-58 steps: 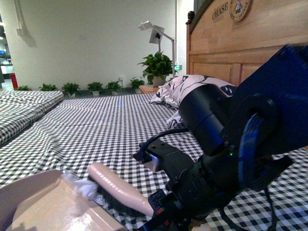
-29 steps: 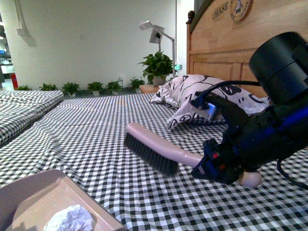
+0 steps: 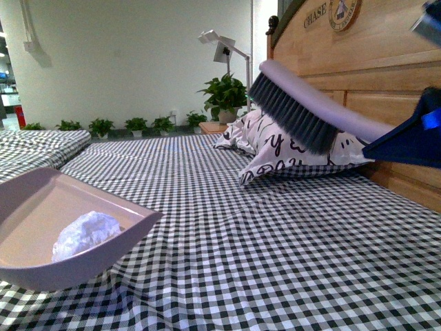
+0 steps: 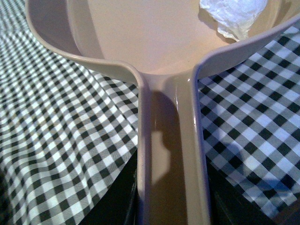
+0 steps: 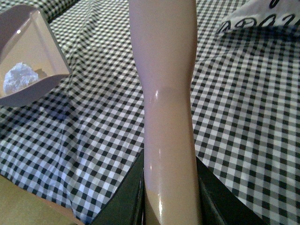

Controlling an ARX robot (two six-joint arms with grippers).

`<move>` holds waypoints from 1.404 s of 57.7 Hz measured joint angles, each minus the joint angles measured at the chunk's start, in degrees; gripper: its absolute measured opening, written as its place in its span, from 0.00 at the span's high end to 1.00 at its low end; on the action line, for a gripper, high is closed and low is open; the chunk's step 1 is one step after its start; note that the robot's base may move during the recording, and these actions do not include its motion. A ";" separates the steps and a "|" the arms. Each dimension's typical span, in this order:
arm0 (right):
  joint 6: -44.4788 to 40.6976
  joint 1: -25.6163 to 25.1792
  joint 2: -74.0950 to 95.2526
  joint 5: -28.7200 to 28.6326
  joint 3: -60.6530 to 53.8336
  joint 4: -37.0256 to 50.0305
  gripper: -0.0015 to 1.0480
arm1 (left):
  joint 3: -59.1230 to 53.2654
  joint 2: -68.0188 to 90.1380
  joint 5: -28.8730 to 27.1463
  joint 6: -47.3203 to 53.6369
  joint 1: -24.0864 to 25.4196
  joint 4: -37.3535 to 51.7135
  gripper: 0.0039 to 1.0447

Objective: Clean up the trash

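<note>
On the checked bedspread (image 3: 275, 241), at the front view's lower left, a pale pink dustpan (image 3: 41, 262) is held above the cloth with the crumpled white tissue wad (image 3: 86, 233) lying inside it, against the pan's floor near the front wall. The left wrist view shows what the front view does not: the dustpan's long channel handle (image 4: 171, 154) runs back between two dark jaw edges at either side, so the left gripper is clamped on that handle, with the wad (image 4: 234, 16) at the far corner of the pan. The right wrist view likewise shows the brush handle (image 5: 166, 108) passing between dark jaws pressed against both its sides, the right gripper closed on it, and the dustpan (image 5: 28, 70) with the wad (image 5: 19, 77) off to one side, well apart from the brush. Only the front view shows the brush head (image 3: 293, 114), its dark bristles pointing down, raised in the air in front of the white pillow (image 3: 289, 148) with black prints and partly covering it. Behind stand a wooden headboard (image 3: 358, 69), a floor lamp (image 3: 224, 52) and a row of potted plants (image 3: 138, 125).
</note>
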 joint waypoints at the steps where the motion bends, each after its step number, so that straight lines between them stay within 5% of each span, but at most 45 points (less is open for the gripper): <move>1: 0.02 -0.50 -1.05 -0.31 -0.33 -0.13 0.80 | -0.59 -0.44 -0.44 -0.55 0.00 0.94 0.75; 22: 11.72 -13.31 -18.08 -7.74 -3.48 0.70 0.80 | -5.99 -15.67 -13.90 -14.86 -2.62 15.10 0.75; 40: 25.90 -23.93 -28.41 -16.98 -5.33 2.21 0.81 | -8.00 -41.86 -15.91 -26.58 -9.29 0.28 0.75; 62: 37.81 -19.63 -41.38 -15.02 -7.19 1.46 0.81 | -7.98 -57.51 -11.21 -34.49 -5.09 -13.51 0.75; 81: 39.54 -19.50 -45.92 -11.76 -7.43 -2.49 0.81 | -7.93 -58.51 -11.30 -37.64 -6.71 -13.81 0.75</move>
